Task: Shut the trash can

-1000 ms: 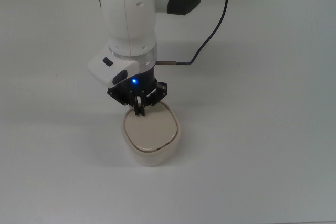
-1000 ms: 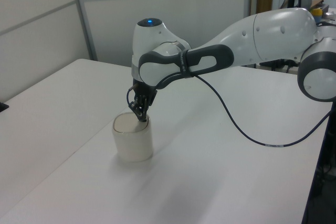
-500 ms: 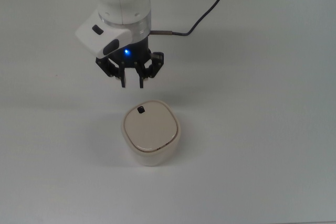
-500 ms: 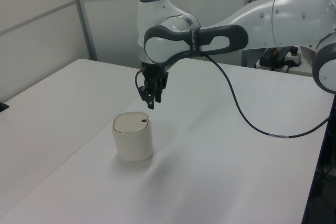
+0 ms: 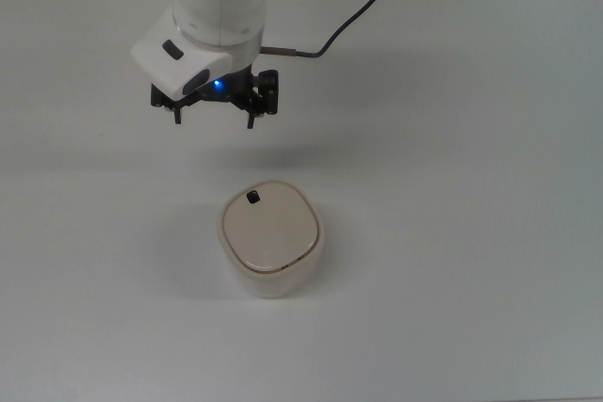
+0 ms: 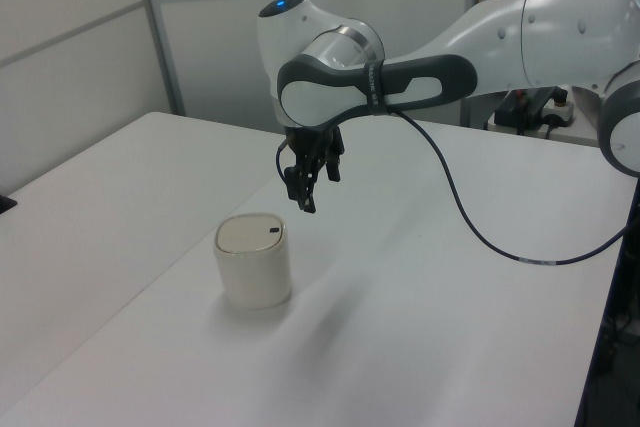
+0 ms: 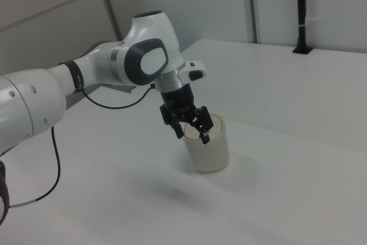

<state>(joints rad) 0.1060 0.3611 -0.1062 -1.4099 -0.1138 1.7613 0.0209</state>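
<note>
The trash can (image 5: 271, 240), a small cream bin of rounded-square outline, stood upright on the white table (image 5: 471, 233), in the lower middle of the top view, with its flat lid (image 5: 269, 226) lying level in the rim and so closing the opening. A tiny black knob (image 5: 252, 199) sat on the lid near the edge that faced the arm. In the left view the bin (image 6: 253, 260) appeared toward the left view's left, its lid level and the knob (image 6: 273, 232) at the lid's right edge; in the right view it (image 7: 207, 144) was partly covered by the gripper in front of it. Beyond the bin, the gripper (image 5: 214, 119) hung in the air, apart from the lid and touching nothing, its two black fingers spread well apart with nothing between them. In the left view it (image 6: 309, 190) hovered above and to the right of the bin, fingers pointing downward; in the right view it (image 7: 192, 135) was likewise spread and empty. Farther back, the white arm (image 5: 219, 7) rose out of the top view's upper edge, with a blue light showing at the wrist, and a dark cable (image 5: 358, 16) curved away from the wrist toward the top view's upper right
</note>
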